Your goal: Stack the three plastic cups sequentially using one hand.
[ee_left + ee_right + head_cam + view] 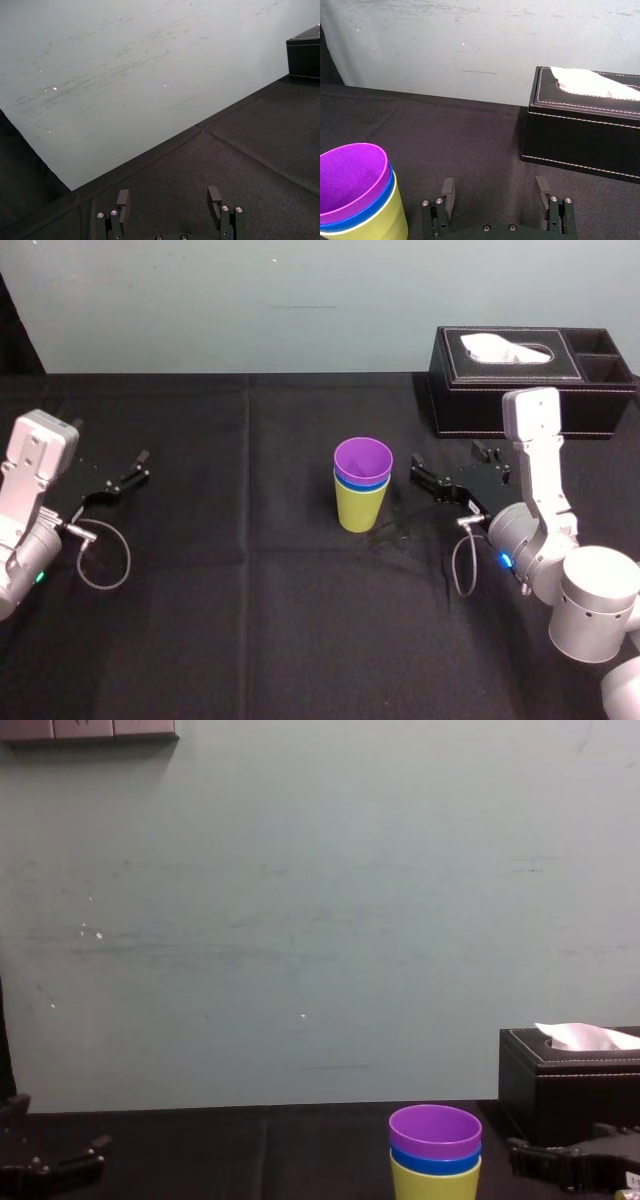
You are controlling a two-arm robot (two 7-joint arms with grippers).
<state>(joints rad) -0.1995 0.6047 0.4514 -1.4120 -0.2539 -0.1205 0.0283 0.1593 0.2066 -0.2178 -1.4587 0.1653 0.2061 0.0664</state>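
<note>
The three plastic cups stand nested upright in one stack at the table's middle: the purple cup (363, 458) sits inside the blue cup (360, 483), which sits inside the yellow-green cup (357, 510). In the chest view the purple cup (435, 1128) tops the stack. My right gripper (450, 462) hovers just right of the stack, open, apart from it, with nothing between its fingers. The right wrist view shows my right gripper (495, 187) open over bare cloth, with the purple cup (350, 172) off to one side. My left gripper (108, 440) rests open at the far left, and the left wrist view shows my left gripper (167, 197) holding nothing.
A black tissue box (530, 380) with a white tissue stands at the back right, behind my right arm. Black cloth (250, 620) covers the table, and a pale wall rises behind it. A loose cable loops beside each arm.
</note>
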